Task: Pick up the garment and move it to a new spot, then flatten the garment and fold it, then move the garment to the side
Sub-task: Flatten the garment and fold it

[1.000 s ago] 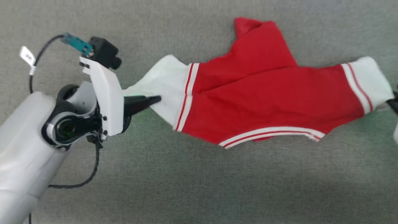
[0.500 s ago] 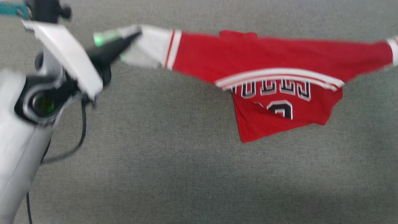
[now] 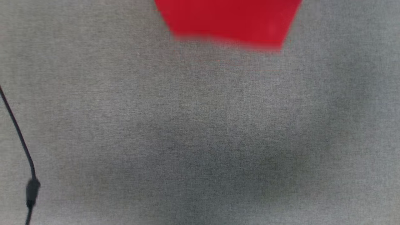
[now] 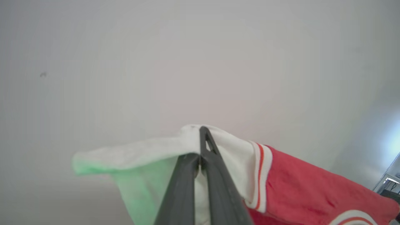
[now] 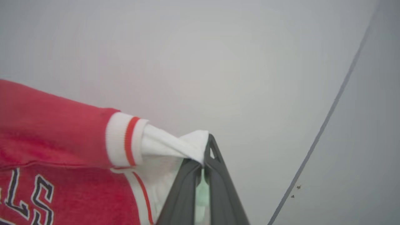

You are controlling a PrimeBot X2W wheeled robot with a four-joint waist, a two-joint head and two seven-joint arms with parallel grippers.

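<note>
**Carrying the garment (image 4: 297, 187) between left tool (image 4: 198, 147) and right tool (image 5: 202, 156)**

Current state
- Gripping one white sleeve in the left tool, fingers pressed together on a bunched fold of cloth with no gap between them.
- Gripping the other white sleeve in the right tool in the same way, fingers closed on a twisted tip of cuff.
- Holding the red body stretched between the two grips, clear of the bench (image 3: 200, 131) at both sleeves, with striped trim at each sleeve seam and black-and-white lettering on the front in the right wrist view.
- Hanging as a blurred red panel toward the far edge of the bench, about midway along it in the head view. Cannot tell whether the lower hem touches the bench.
- Note a thin black cable (image 3: 18, 134) near the left edge.

Step in hand
- Judged as the first step, picking up and moving to a new spot. Lifted, not yet set down.

Next move
- Lower both tools together over open bench, keeping the sleeves well apart so the body lands spread rather than bunched.
- Lay the hem down first, then the shoulders.
- Release only once the bench carries the cloth.
- Expect limp cloth to swing and fold, so lower slowly and stay away from the cable.
</note>
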